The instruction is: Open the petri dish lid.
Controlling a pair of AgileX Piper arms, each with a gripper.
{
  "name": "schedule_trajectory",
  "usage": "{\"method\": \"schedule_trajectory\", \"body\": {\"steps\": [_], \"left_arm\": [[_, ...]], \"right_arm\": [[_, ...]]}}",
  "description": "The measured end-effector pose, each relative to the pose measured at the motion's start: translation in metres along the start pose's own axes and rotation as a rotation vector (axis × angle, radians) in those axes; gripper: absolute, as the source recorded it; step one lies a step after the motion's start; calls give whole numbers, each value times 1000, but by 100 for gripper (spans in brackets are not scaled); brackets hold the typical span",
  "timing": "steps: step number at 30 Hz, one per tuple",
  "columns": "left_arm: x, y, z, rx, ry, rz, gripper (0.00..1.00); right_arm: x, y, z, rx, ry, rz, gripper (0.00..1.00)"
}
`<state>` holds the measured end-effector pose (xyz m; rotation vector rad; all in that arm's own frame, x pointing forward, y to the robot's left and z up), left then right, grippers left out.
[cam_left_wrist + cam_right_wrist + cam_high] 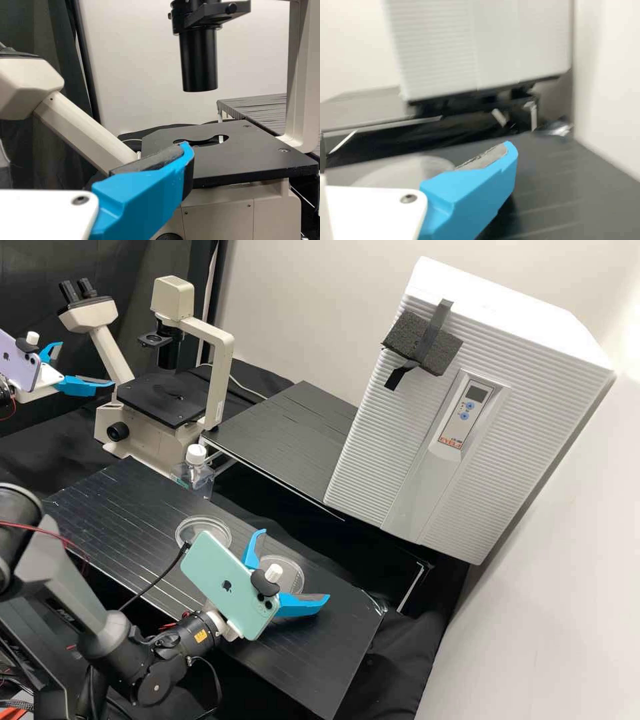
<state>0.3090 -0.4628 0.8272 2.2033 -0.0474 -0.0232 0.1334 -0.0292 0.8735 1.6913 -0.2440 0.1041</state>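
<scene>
The right-hand dish [294,581] lies on the black table [317,660], partly behind the phone [220,583] in the high view. If the right gripper [294,565] came down off-centre, one finger could land on the dish and tip or skid it. Closing too low could catch lid and base together; a hard squeeze might crack the thin plastic or make it slip. I can't tell whether its lid is on.

The right gripper's jaws are spread, holding nothing, and the dish appears between and beyond them; their height above it is unclear. Another dish [200,531] lies to the left, with the bottle [194,473] farther off. The left gripper [87,364], also spread and empty, is near the microscope [212,337].
</scene>
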Motion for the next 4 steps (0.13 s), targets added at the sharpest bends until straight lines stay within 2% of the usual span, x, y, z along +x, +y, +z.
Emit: {"method": "schedule_trajectory", "body": {"steps": [4], "left_arm": [[0, 0, 0, 0, 0, 0, 100]], "right_arm": [[1, 1, -13, 8, 63, 51, 100]]}}
